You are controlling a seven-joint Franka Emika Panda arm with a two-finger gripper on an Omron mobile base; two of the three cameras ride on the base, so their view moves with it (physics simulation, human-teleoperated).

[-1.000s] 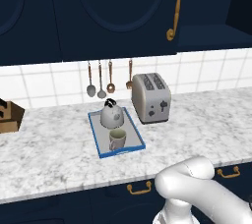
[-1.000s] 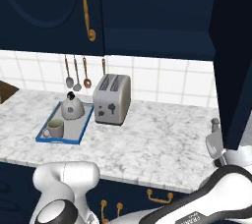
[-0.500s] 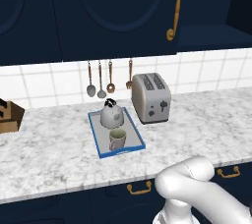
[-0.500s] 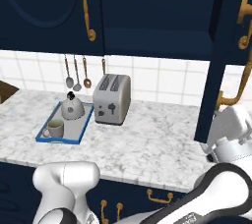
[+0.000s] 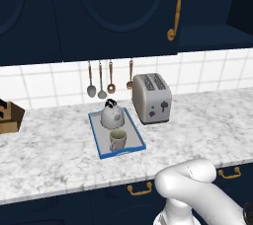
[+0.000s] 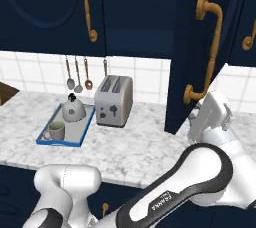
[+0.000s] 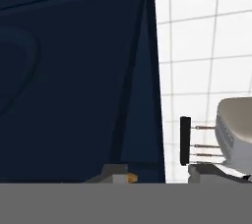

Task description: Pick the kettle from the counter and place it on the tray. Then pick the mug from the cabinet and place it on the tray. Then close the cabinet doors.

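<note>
The pale kettle [image 5: 111, 114] [image 6: 73, 110] and the grey-green mug [image 5: 117, 140] [image 6: 55, 131] both stand on the blue-rimmed tray [image 5: 97, 145] [image 6: 80, 134] on the marble counter [image 5: 54, 145]. The right cabinet door [image 6: 192, 37] hangs half open, brass handle [image 6: 210, 47] facing me. My wrist [image 6: 212, 117] is against that door's lower corner. In the hand view, the gripper [image 7: 155, 174] is open, fingertips [image 7: 114, 171] apart, beside the navy door face [image 7: 74, 80]; nothing is held. The cabinet [image 5: 239, 12] interior shows dark at top right.
A silver toaster [image 5: 152, 98] [image 6: 114, 101] stands right of the tray. Utensils [image 5: 101, 78] hang on the tiled wall. A knife block [image 5: 9, 118] sits far left. The left cabinet door [image 5: 123, 12] is shut. Navy drawers with brass pulls [image 5: 139, 188] run below.
The open door has swung left toward the cabinet, and my hand has moved left with it. Kettle, mug and tray have not moved.
</note>
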